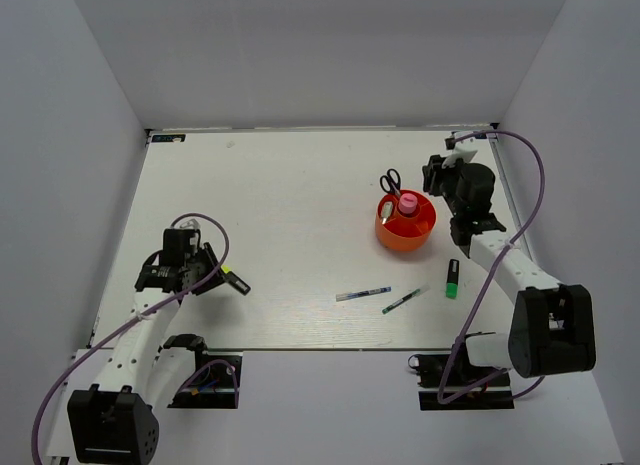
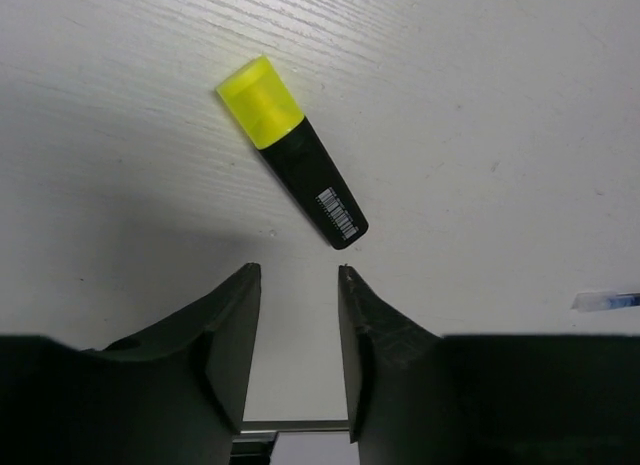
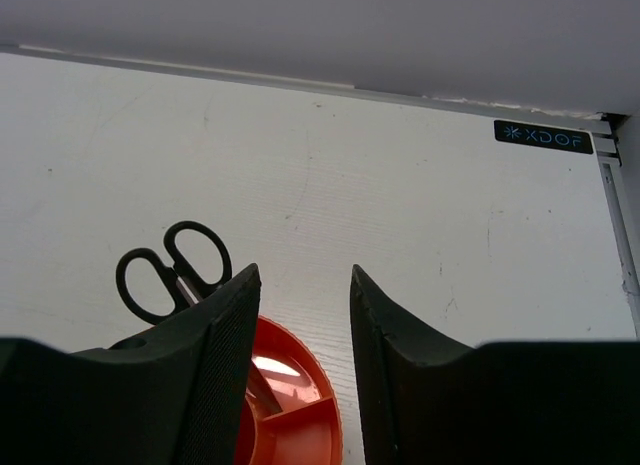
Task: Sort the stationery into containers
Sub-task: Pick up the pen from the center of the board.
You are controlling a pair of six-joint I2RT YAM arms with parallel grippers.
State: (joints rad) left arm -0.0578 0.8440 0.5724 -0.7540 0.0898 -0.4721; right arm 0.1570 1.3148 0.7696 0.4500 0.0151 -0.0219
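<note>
Seen from above, the left gripper [image 1: 208,275] is hovering just short of the yellow highlighter [image 1: 237,283], while the right gripper [image 1: 436,175] is hanging beside the orange cup [image 1: 400,241].

At the left wrist, the jaws are standing part-open and empty, with the highlighter [image 2: 290,155] lying just ahead of the fingertips.

At the right wrist, the jaws are likewise part-open and holding nothing. The cup [image 3: 300,410] is sitting below and to their left, with the scissors [image 3: 170,270] poking out of it.

The highlighter pickup looks to be the step in hand, and it calls for the left gripper to advance and straddle the body.

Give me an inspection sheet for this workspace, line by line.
Surface: white table, no spills seen.
Job's things: orange cup holds scissors and pink-capped glue tube; yellow highlighter, blue-white pen, green pen and green highlighter lie loose on the table.
Clutter: nothing seen.
Grippers: left gripper jaws apart, empty, near the yellow highlighter; right gripper jaws apart, empty, by the cup.
Cables: purple cables loop along both arms.
Surroundings: plain white walls.
</note>
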